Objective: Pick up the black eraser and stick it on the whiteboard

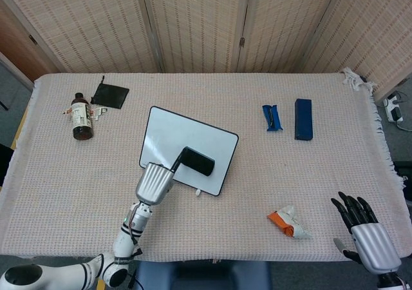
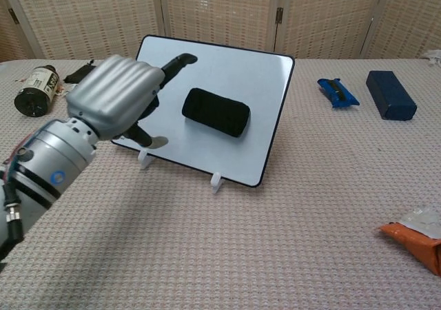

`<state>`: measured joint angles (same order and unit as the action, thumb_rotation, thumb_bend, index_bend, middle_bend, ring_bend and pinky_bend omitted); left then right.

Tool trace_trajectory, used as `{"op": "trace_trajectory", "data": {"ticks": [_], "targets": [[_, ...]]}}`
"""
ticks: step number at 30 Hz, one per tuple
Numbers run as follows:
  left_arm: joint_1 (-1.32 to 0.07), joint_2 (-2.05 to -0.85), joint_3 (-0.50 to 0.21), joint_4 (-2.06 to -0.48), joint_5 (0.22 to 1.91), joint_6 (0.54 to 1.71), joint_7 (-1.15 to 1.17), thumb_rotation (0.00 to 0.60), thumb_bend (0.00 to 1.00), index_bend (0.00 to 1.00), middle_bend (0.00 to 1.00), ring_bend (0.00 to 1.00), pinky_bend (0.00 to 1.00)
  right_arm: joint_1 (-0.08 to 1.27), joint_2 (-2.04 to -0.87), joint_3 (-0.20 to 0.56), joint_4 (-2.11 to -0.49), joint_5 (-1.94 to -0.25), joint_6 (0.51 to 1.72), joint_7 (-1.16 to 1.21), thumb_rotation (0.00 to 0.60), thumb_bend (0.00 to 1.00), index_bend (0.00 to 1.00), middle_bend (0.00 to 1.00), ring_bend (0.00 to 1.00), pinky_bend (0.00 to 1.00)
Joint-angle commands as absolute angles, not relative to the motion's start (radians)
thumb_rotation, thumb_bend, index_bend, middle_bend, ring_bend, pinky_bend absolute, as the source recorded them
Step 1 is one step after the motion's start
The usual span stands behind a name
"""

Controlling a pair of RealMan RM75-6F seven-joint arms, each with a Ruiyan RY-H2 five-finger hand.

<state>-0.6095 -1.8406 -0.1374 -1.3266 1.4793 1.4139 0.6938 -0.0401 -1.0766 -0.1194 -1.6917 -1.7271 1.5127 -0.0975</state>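
While the left hand [image 2: 114, 96] held nothing, fingers loosely apart and clear of the black eraser [image 2: 216, 111], eraser stuck mid-face on the propped whiteboard [image 2: 255, 83], right hand [image 1: 365, 234] spread empty at table's 5 o'clock corner.

Your table [image 1: 335, 174] is covered edge to edge in a pale woven cloth [image 2: 275, 255], and the whiteboard [image 1: 168, 135] stands tilted on it near the middle. Toward ten o'clock you have a brown bottle [image 1: 80, 115] lying on its side just beside a flat black pouch [image 1: 111, 95]. Toward two o'clock a blue packet [image 1: 272, 117] and a dark blue box [image 1: 303, 118] lie near each other, and an orange-and-white wrapper [image 1: 288, 223] sits at about five o'clock.
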Motion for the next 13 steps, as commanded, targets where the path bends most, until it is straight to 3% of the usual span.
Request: {"op": "trace_trajectory", "data": {"ticks": [1,3,6,9,13], "targets": [[-0.397,-1.562,0.005,-1.668,1.461,1.571,0.796,0.6,0.18,0.11,0.67,0.59,0.78,-0.033,-1.079,-0.125,-1.689,-1.74,1.502,-0.104,0.6,0.32,0.0,0.0,0.0,0.0],[-0.328,-1.457,0.066,-1.783,1.456,1.614,0.775,0.6,0.18,0.07,0.43,0.37,0.45,-0.026,-1.08,-0.127,-1.689,-1.743,1.488,-0.109,0.6,0.32,0.0,0.0,0.0,0.0],[-0.244,-1.319,0.151,-1.882,1.473,1.663,0.669,0.6,0.18,0.02,0.2,0.15,0.16,-0.017,-1.083,-0.131,-1.691,-1.75,1.47,-0.116,0.6,0.32,0.0,0.0,0.0,0.0],[-0.165,-1.221,0.236,-1.87,1.533,1.716,0.484,0.6,0.19,0.01,0.13,0.06,0.03,-0.01,-1.085,-0.134,-1.693,-1.753,1.456,-0.121,0.6,0.32,0.0,0.0,0.0,0.0],[-0.058,-1.183,0.284,-1.769,1.596,1.823,0.257,0.6,0.19,0.0,0.11,0.04,0.0,0.0,-1.086,-0.133,-1.695,-1.75,1.439,-0.12,0.6,0.32,0.0,0.0,0.0,0.0]]}}
